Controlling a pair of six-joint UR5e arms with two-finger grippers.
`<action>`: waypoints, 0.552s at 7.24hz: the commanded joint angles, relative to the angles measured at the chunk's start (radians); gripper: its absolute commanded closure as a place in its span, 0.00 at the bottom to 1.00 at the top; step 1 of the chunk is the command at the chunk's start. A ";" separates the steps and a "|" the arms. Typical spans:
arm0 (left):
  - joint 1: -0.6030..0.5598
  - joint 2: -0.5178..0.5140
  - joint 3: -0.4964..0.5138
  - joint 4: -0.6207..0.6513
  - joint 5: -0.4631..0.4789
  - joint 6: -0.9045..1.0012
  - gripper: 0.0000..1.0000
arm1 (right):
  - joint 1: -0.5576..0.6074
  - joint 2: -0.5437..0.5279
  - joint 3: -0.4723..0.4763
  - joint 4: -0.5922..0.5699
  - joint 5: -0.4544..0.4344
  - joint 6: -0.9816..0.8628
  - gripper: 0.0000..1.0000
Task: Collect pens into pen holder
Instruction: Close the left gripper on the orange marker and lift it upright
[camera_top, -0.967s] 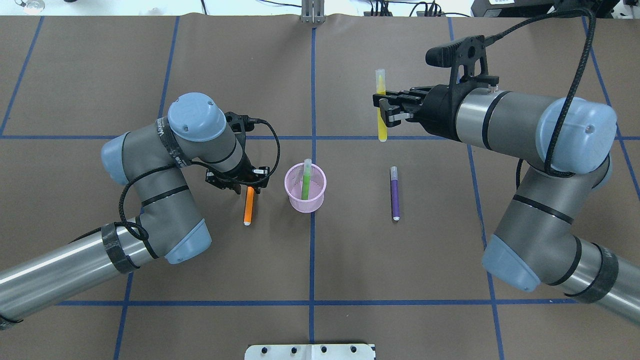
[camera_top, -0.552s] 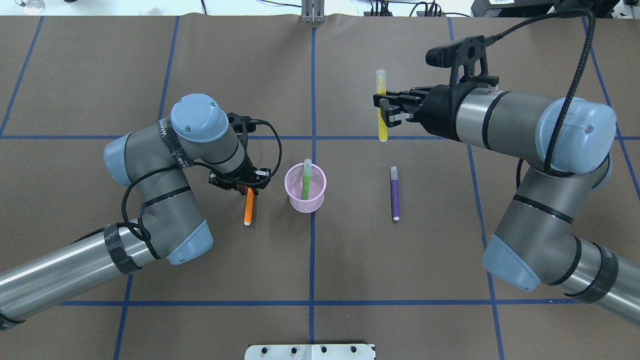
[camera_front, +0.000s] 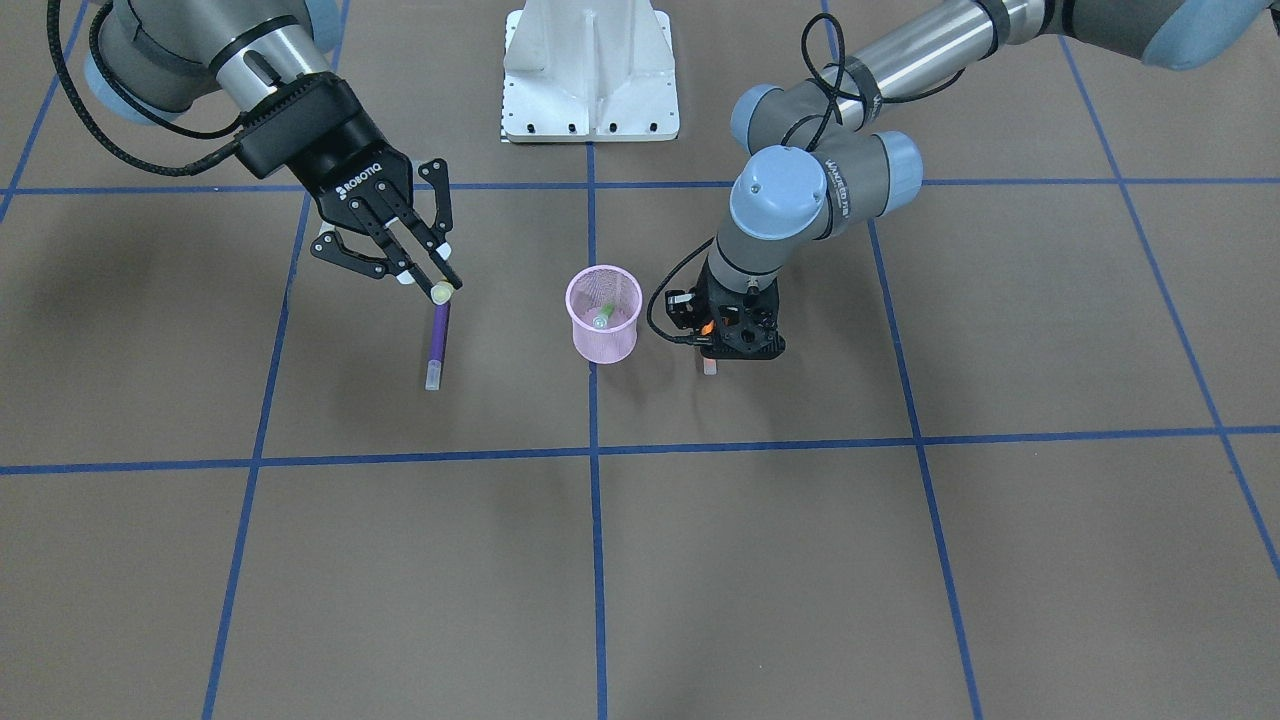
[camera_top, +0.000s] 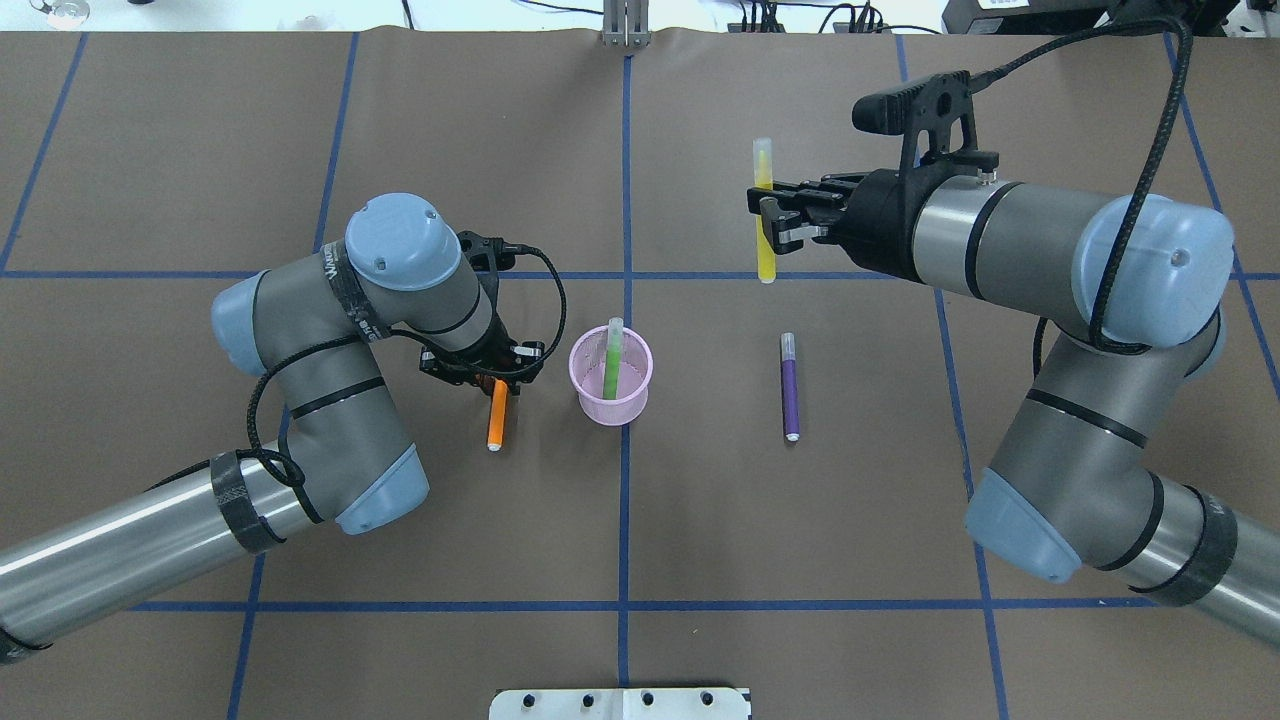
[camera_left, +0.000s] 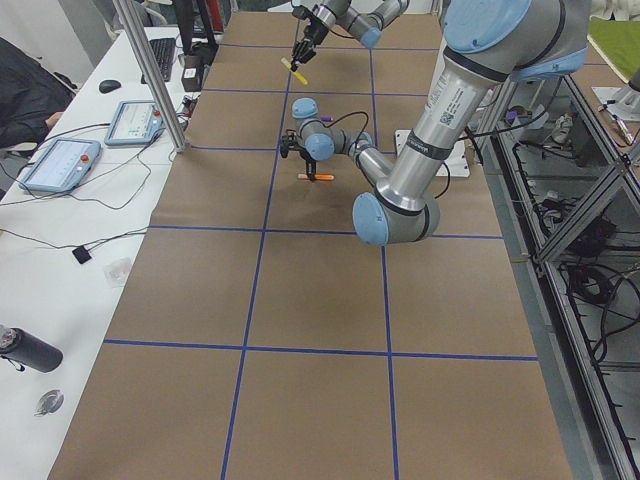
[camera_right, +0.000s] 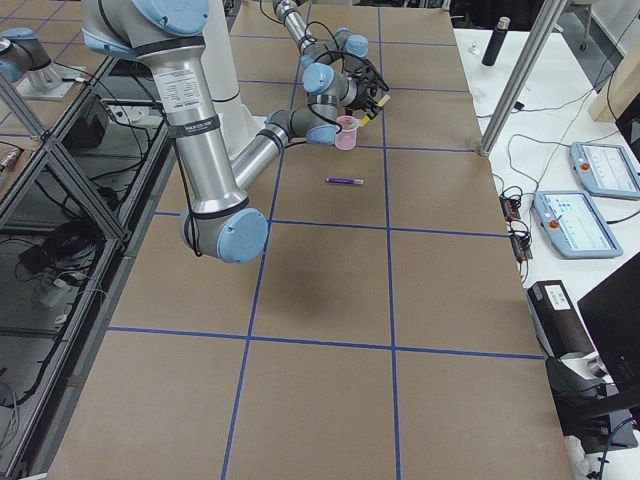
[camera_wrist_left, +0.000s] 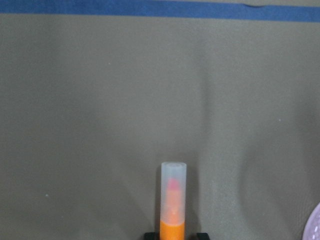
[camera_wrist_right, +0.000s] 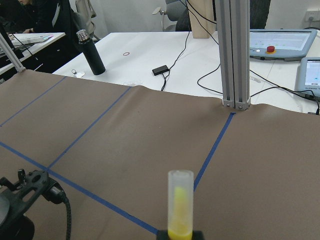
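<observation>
Short, thick marker pens to be handled here: light, stiff plastic barrels, smooth and round, so probably prone to rolling on the brown paper-covered table (camera_top: 800, 550) and to pivoting in a loose pinch. Best taken across the coloured barrel near mid-length rather than on the translucent whitish cap, judged more likely to slip or pull off. Orange marker pen (camera_top: 496, 418) lying flat just beside the small pink wire-mesh cup (camera_top: 610, 408), on the robot's left of it, not touching. Left gripper (camera_top: 488, 376) low over the cap-side part of that pen, fingers either side of the barrel just behind the cap in the wrist view; pressed on it or merely straddling it, cannot tell. With a hold that far off centre, expect the long free end to droop on lifting. Right gripper (camera_top: 768, 215) clamped across a yellow marker pen (camera_top: 765, 245) near mid-barrel, a sound hold, carried in the air well apart from the cup. Purple marker pen (camera_top: 789, 390) flat on the table on the cup's other side, near it but apart, untouched. Inside the cup, upright and open-topped: a single bright green marker pen (camera_top: 611, 362), leaning, cap end up at the rim. Light mesh, probably easy to tip with a sideways knock, so better to drop pens in from above.
</observation>
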 joint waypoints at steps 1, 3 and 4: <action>0.000 0.000 0.003 0.000 0.000 0.000 0.60 | 0.001 0.000 0.001 0.001 0.001 0.000 1.00; 0.000 0.000 0.008 0.000 0.000 0.000 0.60 | 0.001 0.000 0.001 0.001 0.001 0.000 1.00; 0.002 0.000 0.008 0.000 0.000 0.000 0.62 | 0.001 0.000 0.001 0.001 0.000 0.000 1.00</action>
